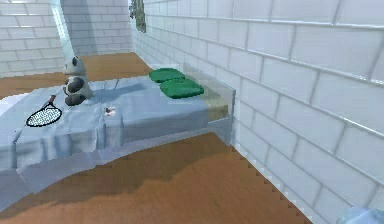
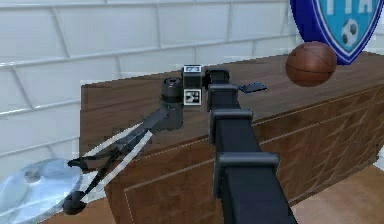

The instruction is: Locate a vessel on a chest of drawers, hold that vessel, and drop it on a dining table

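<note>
My arm (image 2: 240,150) ran up from the arm side view's bottom edge toward a brown wooden chest of drawers (image 2: 300,130) that stood against a white brick wall (image 2: 80,40). Two white marker squares (image 2: 191,84) sat at the arm's far end. Left of them, my thin fingers (image 2: 120,155) slanted down toward the view's lower left.

The vessel (image 2: 40,188), a pale, glassy round dish, hung at the end of my jaws. It was off the chest's left end and below the level of its top, with only wall and floor behind it, so my jaws held it. How wide the jaws stood I could not tell.

On the chest's top a brown basketball (image 2: 311,63) rested toward the view's right, and a small dark flat thing (image 2: 255,87) lay near the markers. A blue shield emblem (image 2: 345,25) hung on the wall behind the ball.

Ahead of me a bed (image 1: 130,125) with a light blue cover stood along a white brick wall on a wooden floor (image 1: 180,185). Two green pillows (image 1: 174,82) lay at its far end. A tennis racket (image 1: 42,112) and a grey-and-white figure (image 1: 77,80) lay on the cover toward the forward view's left.
</note>
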Robot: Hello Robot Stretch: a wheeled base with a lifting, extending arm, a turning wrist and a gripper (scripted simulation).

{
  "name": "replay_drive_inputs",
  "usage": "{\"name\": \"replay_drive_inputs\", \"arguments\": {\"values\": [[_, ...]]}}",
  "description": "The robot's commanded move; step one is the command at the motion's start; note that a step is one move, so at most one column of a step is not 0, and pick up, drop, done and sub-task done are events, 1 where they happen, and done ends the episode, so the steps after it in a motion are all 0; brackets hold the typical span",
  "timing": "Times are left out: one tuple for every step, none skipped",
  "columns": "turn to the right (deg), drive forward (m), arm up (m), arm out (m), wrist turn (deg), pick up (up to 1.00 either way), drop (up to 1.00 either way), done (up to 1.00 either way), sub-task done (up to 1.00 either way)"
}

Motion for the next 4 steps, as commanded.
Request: {"name": "replay_drive_inputs", "arguments": {"values": [[0.0,0.0,0.0,0.0,-15.0,0.0,0.0,0.0,0.0],[0.0,0.0,0.0,-0.24,0.0,0.0,0.0,0.0,0.0],[-45.0,0.0,0.0,0.0,0.0,0.0,0.0,0.0,0.0],[-45.0,0.0,0.0,0.0,0.0,0.0,0.0,0.0,0.0]]}}
